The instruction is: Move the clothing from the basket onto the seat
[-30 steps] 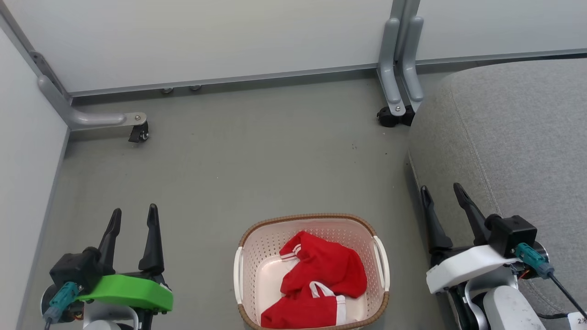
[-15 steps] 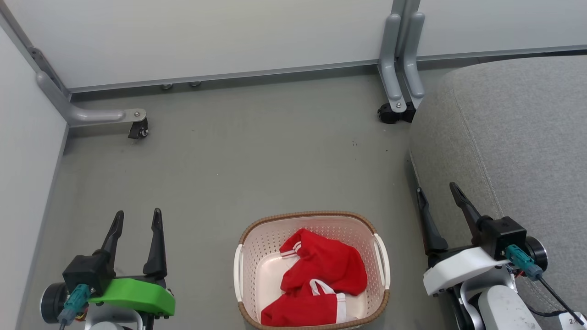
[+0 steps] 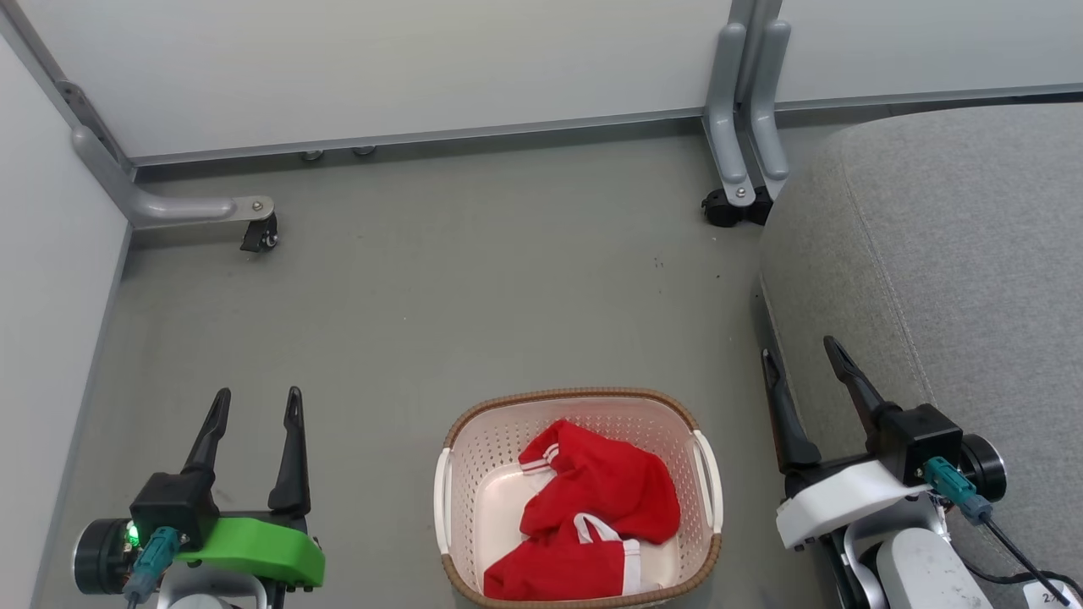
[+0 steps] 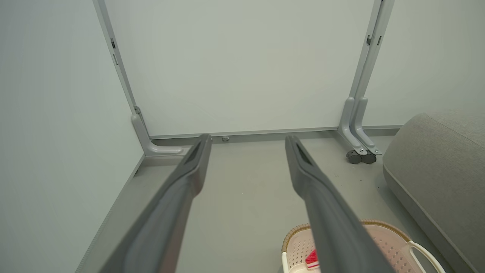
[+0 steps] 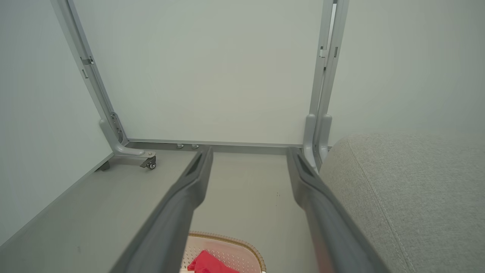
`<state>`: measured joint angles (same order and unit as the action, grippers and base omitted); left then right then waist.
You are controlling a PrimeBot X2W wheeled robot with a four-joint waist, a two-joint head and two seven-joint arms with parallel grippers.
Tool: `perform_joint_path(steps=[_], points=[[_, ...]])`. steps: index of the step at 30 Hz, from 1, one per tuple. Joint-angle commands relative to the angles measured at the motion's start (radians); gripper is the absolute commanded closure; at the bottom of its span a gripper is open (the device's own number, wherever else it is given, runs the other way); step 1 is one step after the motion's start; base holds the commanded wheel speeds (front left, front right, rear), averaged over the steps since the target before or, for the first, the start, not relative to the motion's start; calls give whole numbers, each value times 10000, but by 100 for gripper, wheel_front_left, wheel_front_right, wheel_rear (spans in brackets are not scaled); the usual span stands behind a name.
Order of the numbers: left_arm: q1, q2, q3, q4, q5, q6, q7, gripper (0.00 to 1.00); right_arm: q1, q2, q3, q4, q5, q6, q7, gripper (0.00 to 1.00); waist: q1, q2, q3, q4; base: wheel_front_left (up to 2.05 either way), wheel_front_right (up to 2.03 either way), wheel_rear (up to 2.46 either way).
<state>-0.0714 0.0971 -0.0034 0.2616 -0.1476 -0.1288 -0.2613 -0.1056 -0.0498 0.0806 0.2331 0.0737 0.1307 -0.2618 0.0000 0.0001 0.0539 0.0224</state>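
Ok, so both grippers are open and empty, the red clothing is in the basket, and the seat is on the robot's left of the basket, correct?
Not quite: the seat is on the robot's right of the basket, as the head view shows. The rest stands: the red clothing lies in the basket, and the left gripper and right gripper are open and empty.

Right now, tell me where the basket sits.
Head view, bottom centre: the basket sits between the left end effector and the right end effector, seat on its right.
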Motion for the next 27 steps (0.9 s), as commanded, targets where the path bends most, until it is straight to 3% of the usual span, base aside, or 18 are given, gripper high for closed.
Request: perform_joint_path(steps=[1, 19, 27], points=[[-30, -16, 16, -13, 36, -36, -57, 0, -3, -14, 8, 21, -11, 1, -48, 0, 0, -1, 3, 3, 0, 0, 0], [-131, 30, -53, 47, 129, -36, -57, 0, -28, -13, -12, -33, 221, 1, -47, 0, 0, -1, 75, -25, 0, 0, 0], [-808, 65, -1329, 552, 115, -36, -33, 0, -384, -10, 92, -310, 309, 1, -39, 0, 0, -1, 616, -279, 0, 0, 0]])
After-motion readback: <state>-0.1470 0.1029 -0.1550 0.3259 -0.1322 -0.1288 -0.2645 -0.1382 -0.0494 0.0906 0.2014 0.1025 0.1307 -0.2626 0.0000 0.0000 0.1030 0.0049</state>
